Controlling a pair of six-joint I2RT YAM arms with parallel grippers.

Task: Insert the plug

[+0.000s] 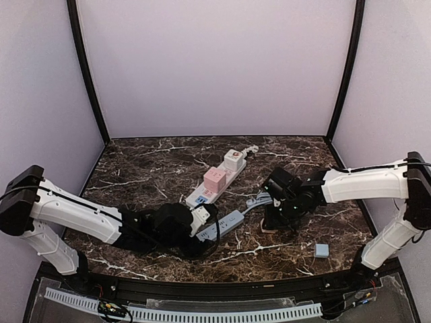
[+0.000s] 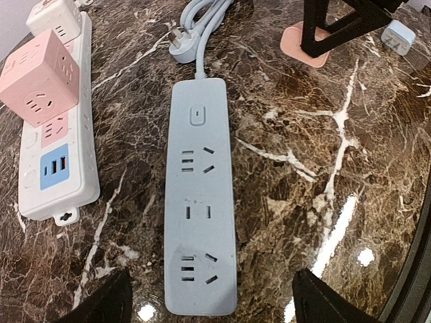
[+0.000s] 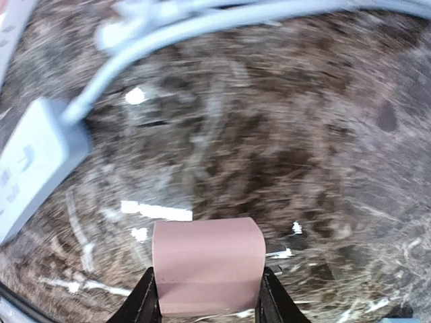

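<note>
The pink plug is pinched between the right fingers, low over the desk. It cannot be told whether it is lifted. The left fingers are held wide, one on each side of the near end of the blue power strip, apart from it. The picking-up step seems to be in hand. Next, the plug would need to be carried to a socket on the blue strip and lined up with the holes. The cord and the white power strip with its pink cube lie close by and should be missed. Open desk is seen to the right of the blue strip.
</note>
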